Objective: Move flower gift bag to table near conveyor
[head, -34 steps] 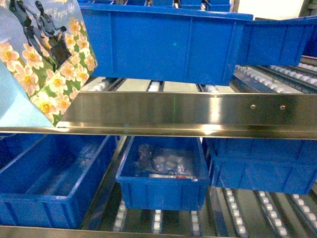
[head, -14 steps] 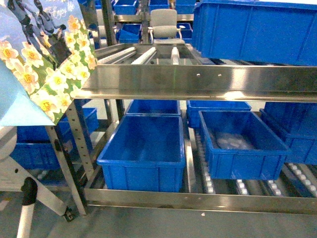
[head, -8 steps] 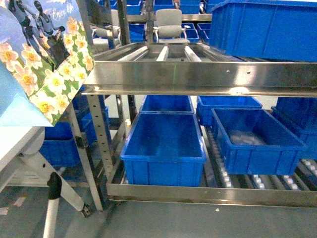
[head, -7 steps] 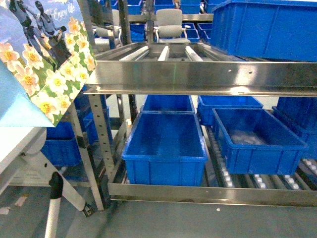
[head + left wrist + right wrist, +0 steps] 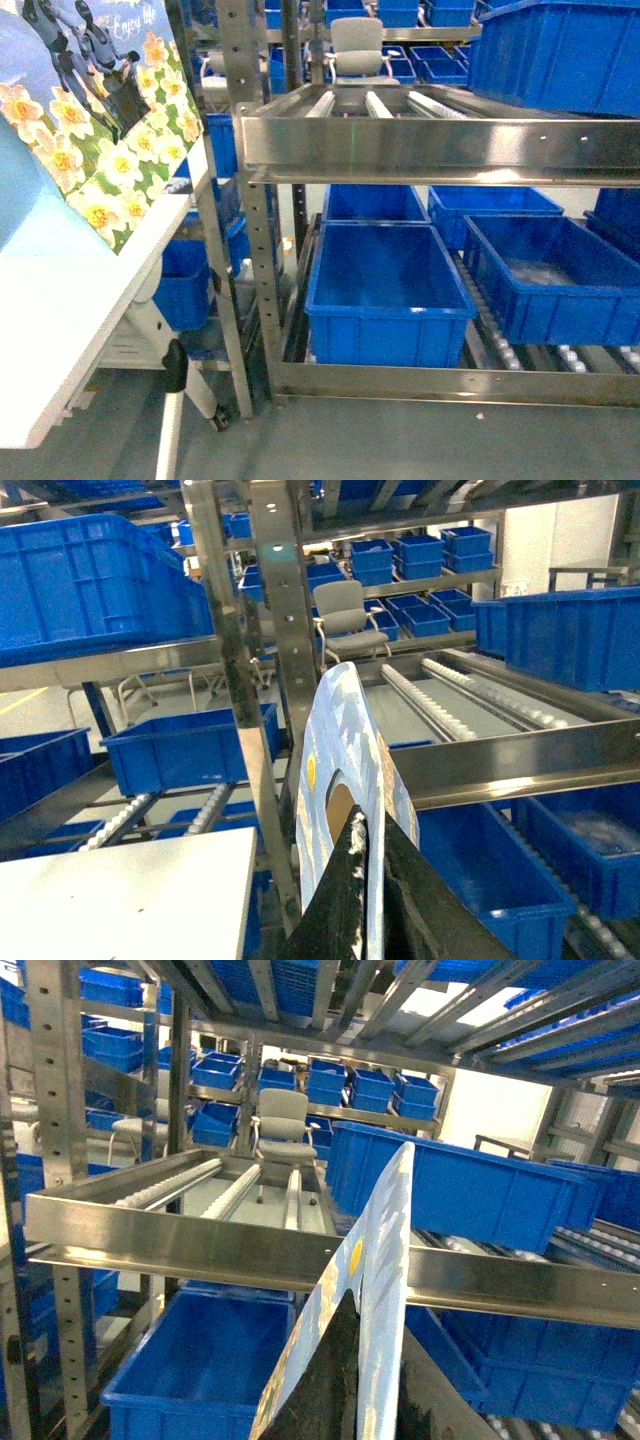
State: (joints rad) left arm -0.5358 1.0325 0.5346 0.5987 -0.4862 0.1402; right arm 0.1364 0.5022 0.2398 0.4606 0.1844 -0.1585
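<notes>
The flower gift bag [image 5: 110, 150], blue with white and yellow blossoms, hangs tilted at the head view's upper left, above the far end of the white table [image 5: 70, 330]. The steel conveyor [image 5: 430, 145] with roller tracks stands just right of the table. In the left wrist view my left gripper [image 5: 368, 870] is shut on the bag's upper edge [image 5: 340, 740], with the table [image 5: 130, 900] below to the left. My right gripper [image 5: 385, 1360] is likewise shut on the bag's thin edge [image 5: 385, 1230]. In the head view I cannot make out the grippers clearly.
Blue bins [image 5: 385, 295] sit on the conveyor's lower level, with another [image 5: 560, 50] on top at the right. The table's folding leg with a black joint [image 5: 175, 365] stands beside the rack's upright post [image 5: 262, 260]. A grey office chair [image 5: 357, 45] sits behind.
The head view has swung left and back from the rack. The conveyor has slid rightward in the picture and the white table top has come into view under the bag, which both grippers still hold.
</notes>
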